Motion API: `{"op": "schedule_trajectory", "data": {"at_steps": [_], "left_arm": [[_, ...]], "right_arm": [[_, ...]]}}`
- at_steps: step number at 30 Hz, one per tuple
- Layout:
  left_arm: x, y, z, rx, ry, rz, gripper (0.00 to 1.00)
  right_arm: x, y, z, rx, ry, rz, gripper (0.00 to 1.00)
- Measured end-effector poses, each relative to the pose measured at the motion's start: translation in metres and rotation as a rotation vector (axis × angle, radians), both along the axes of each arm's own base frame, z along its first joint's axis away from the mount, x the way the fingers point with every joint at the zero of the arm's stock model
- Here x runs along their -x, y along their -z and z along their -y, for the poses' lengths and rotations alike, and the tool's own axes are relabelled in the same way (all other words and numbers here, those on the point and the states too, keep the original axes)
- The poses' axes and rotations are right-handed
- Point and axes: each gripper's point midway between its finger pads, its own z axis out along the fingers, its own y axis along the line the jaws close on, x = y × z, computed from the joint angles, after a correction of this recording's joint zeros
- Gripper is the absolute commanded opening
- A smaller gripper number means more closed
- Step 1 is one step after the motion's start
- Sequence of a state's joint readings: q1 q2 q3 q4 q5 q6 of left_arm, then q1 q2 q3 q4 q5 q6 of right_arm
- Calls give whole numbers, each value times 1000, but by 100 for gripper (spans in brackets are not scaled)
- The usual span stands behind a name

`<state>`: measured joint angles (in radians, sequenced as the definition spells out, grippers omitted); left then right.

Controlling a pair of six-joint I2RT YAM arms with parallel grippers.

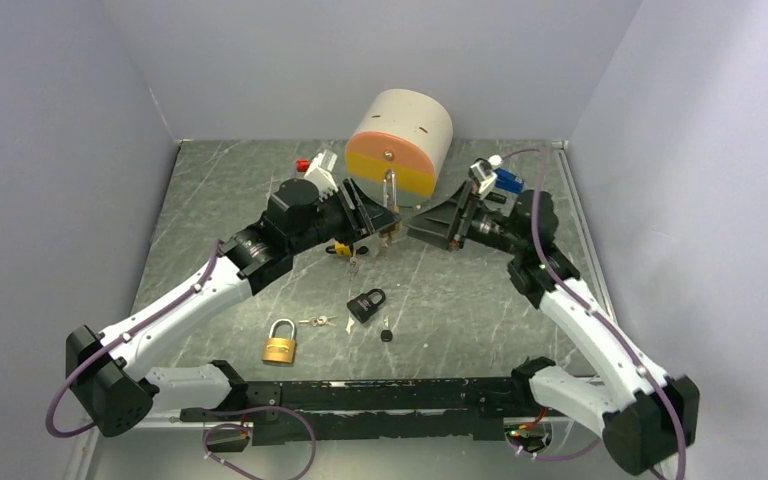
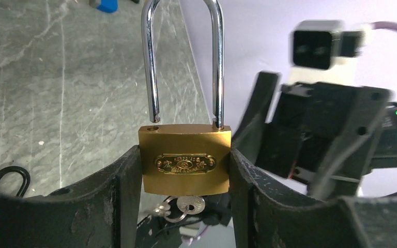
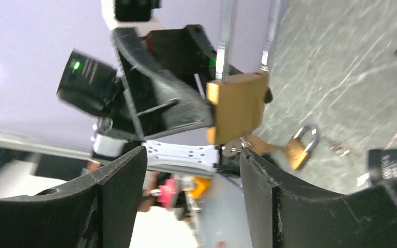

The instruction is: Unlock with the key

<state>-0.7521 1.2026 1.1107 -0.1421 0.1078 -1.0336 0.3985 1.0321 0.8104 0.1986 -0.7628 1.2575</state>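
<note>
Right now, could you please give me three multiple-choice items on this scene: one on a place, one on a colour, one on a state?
1. Where is the black padlock?
A) on the table, right of the small brass padlock
B) on a shelf
C) in a box

2. What colour is the body of the long-shackle padlock?
A) red
B) brass
C) black

3. How is the right gripper?
A) shut, empty
B) shut on the padlock
C) open, empty

Answers: 1 A, it lies flat between the arms; 2 B, gold metal shows in the left gripper; 3 C, its fingers stand wide apart, gripping nothing.
</note>
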Motion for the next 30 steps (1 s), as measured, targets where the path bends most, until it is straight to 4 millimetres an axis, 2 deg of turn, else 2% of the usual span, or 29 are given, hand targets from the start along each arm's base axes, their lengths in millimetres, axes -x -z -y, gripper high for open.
{"op": "schedule_trajectory", "data": {"at_steps": [4, 8, 13, 18, 21, 24, 26, 28, 30], "left_arm": [[16, 0, 7, -9, 105, 15, 3], [36, -10, 15, 37, 227, 31, 3], [66, -36, 21, 122, 397, 87, 3], [86, -54, 25, 181, 512, 115, 3], [92, -62, 27, 203, 553, 121, 3], [95, -74, 29, 234, 587, 141, 3], [96, -78, 31, 243, 603, 143, 3], [96, -80, 31, 242, 606, 146, 2], [94, -78, 31, 233, 592, 148, 3]], "right_arm": [[14, -20, 22, 36, 43, 222, 68], [15, -16, 31, 31, 80, 264, 69], [10, -15, 29, 10, 75, 273, 69], [5, -35, 22, -48, 40, 321, 69], [6, -49, 21, -74, 25, 352, 65], [6, -63, 21, -97, 20, 390, 55], [5, -69, 20, -111, 16, 404, 40], [3, -72, 19, -122, 11, 402, 21], [1, -71, 18, -123, 11, 392, 9]]}}
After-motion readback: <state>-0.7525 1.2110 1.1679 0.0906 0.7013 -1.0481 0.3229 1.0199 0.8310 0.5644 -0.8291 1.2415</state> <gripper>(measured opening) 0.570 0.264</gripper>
